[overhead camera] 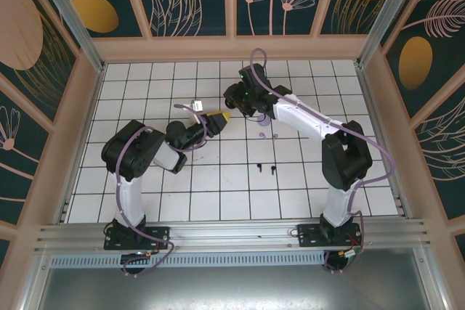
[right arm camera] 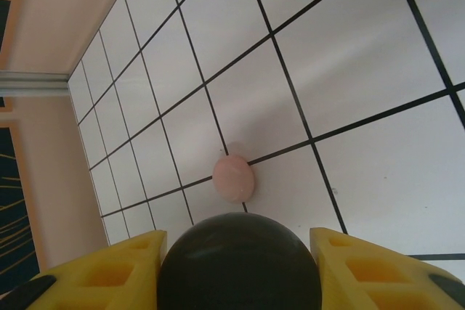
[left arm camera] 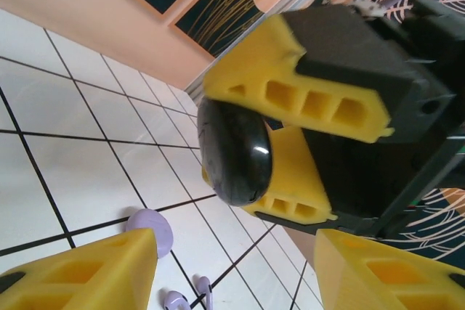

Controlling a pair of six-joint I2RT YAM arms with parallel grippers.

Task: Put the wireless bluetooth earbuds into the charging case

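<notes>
Top view: both arms reach in to meet just toward 12 o'clock of the worktop [overhead camera: 145,85] centre. Right gripper [overhead camera: 238,101]: jaws clamped on the black charging case [right arm camera: 240,266], a round, glossy, closed shell held clear of the tiles between the yellow fingers [left arm camera: 290,99]. Left gripper [overhead camera: 220,118]: tips close to the case at its 8 o'clock, jaws apart with nothing between them; in the left wrist view the case sits beyond the fingertips. Pair of black earbuds [overhead camera: 259,169] lies loose on the tiles at about 4 o'clock of centre, side by side, well apart from both grippers. Lavender earbuds [left arm camera: 174,300] lie on the tiles just at 5 o'clock of the closed lavender case [left arm camera: 149,226]. Pink case [right arm camera: 233,177], closed, rests on the worktop at 12 o'clock of the held case in the right wrist view, beside a grid line.
</notes>
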